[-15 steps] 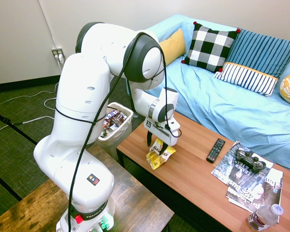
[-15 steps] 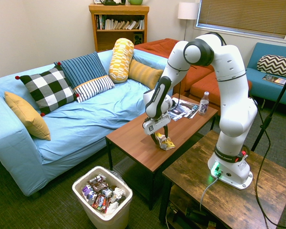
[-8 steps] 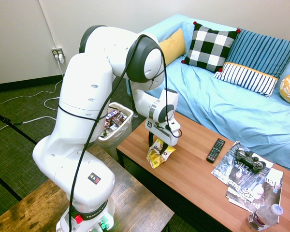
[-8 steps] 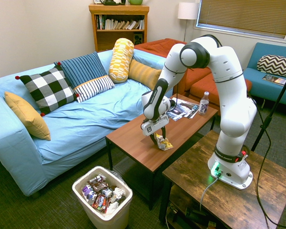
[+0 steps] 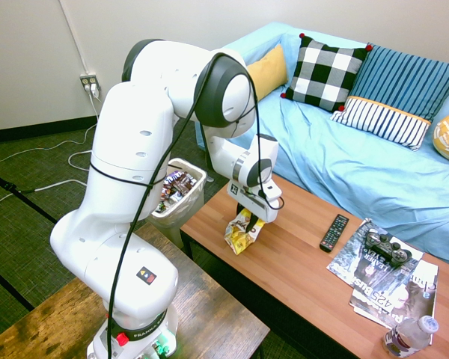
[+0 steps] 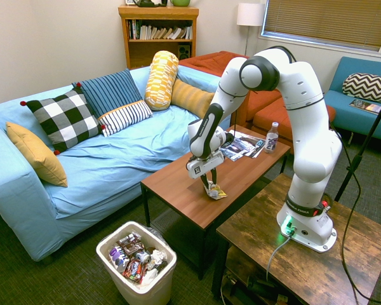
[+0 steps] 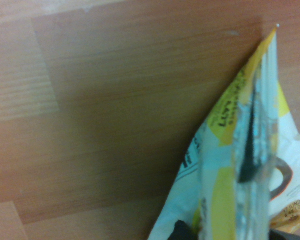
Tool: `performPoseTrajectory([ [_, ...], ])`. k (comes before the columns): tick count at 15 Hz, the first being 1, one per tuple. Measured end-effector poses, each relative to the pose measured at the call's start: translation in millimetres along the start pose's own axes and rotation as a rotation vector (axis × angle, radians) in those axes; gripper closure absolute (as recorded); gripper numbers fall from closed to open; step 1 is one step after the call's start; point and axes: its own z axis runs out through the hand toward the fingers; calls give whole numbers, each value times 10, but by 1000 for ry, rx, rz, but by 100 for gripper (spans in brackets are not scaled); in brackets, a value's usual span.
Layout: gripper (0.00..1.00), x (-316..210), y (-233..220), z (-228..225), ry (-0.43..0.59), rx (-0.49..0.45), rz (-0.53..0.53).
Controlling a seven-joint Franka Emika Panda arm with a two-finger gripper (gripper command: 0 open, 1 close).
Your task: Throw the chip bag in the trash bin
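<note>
Right now the task looks to be at its pickup stage, with the carry and the drop not yet begun. The bag stands crumpled on the table, near the corner closest to the bin, and the gripper points steeply down with its fingers on either side of the bag's upper edge. From the exterior views the fingers are partly hidden by the bag and the gripper body, so I cannot tell whether they have pressed fully onto the foil or stand a little apart from it. The wrist view shows the bag's crinkled top seam rising close to the camera over the bare wood, which fits a grasp at the top, but it does not settle whether the bag is pinched. In both exterior views the bag's bottom seems to rest on the table, so it is not lifted. The bin sits on the floor just beyond the table's end, already holding dark wrappers and other trash, with its opening clear of the arm. A remote, magazines with a game controller on them and a water bottle lie well apart at the far end. Left to do, by my reading: secure the grip, raise the bag, swing it past the table edge over the bin, and release.
</note>
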Motion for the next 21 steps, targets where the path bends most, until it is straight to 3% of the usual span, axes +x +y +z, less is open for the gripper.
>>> performPoseTrajectory([
  [5,100,-182,-85,-663,47,35,-29],
  [11,100,-1147,-672,-1609,141,65,-145],
  [14,100,-1836,-1150,-1732,178,51,-227],
  [21,100,-3248,-2095,-1488,233,5,-366],
])
